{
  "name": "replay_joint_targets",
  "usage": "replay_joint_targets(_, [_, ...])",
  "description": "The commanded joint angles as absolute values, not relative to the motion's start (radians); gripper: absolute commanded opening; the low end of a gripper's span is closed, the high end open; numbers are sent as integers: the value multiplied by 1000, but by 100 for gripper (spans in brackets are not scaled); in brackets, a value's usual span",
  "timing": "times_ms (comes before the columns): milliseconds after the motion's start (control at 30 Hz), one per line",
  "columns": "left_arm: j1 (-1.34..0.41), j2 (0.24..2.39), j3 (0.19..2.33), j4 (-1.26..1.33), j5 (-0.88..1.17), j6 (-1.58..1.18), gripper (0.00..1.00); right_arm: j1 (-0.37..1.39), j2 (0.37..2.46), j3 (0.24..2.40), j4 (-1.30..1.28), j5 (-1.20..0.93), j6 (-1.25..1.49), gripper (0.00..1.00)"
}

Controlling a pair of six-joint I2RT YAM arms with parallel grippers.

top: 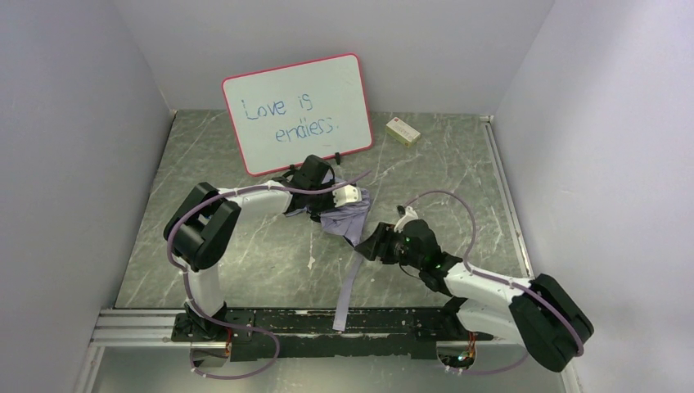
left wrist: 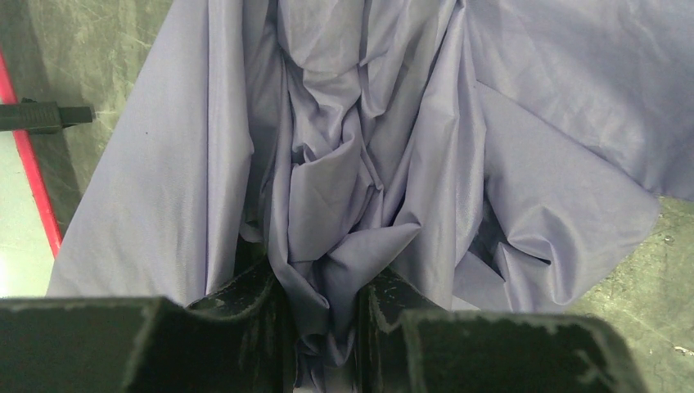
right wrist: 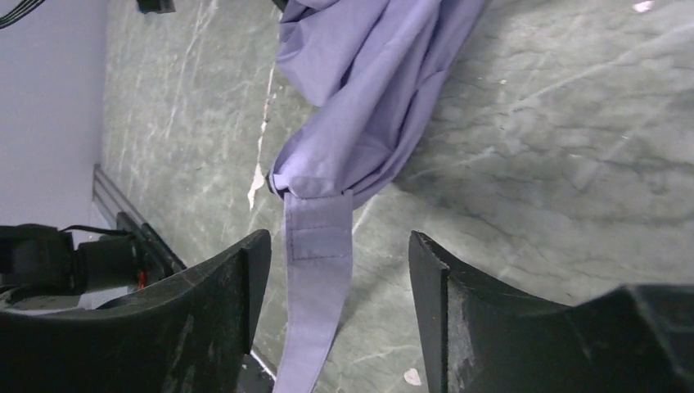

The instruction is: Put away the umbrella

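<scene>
The umbrella point(top: 345, 219) lies as a crumpled bundle of pale lavender fabric in the middle of the table. Its long closure strap point(top: 347, 286) trails toward the near edge. My left gripper point(top: 331, 211) comes in from the left and is shut on a bunched fold of the umbrella point(left wrist: 344, 164), which fills the left wrist view; the fabric is pinched between the fingers of the left gripper point(left wrist: 323, 282). My right gripper point(right wrist: 337, 241) is open just right of the bundle. The strap point(right wrist: 317, 262) runs through the gap between its fingers, touching neither. Shaft and handle are hidden.
A red-framed whiteboard point(top: 299, 110) with blue writing stands at the back, just behind the left wrist; its red edge point(left wrist: 33, 188) shows at the left in the left wrist view. A small pale box point(top: 403, 131) lies at the back right. Grey walls enclose the table.
</scene>
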State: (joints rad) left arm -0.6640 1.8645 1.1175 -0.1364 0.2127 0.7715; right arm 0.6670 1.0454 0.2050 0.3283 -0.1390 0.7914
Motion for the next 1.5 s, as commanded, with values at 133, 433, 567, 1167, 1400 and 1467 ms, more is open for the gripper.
replay_joint_targets(133, [-644,1925,1069,-275,105,811,5,648,1212,178,574,-261,817,56])
replay_joint_targets(433, [-644,1933,1078,-284,110,811,5,648,1349,173,674,-287,805,47])
replay_joint_targets(567, [-644,1931,1075,-284,108,813,5,648,1412,177,724,-312,802,46])
replay_joint_targets(1167, [-644,1934,1085,-266,89,775,5,818,1311,262,484,-240,649,0])
replay_joint_targets(1400, [-644,1947,1098,-252,45,738,5,936,1325,274,469,-274,673,0])
replay_joint_targets(1467, [-644,1952,1104,-250,34,727,5,966,1337,279,456,-285,670,0])
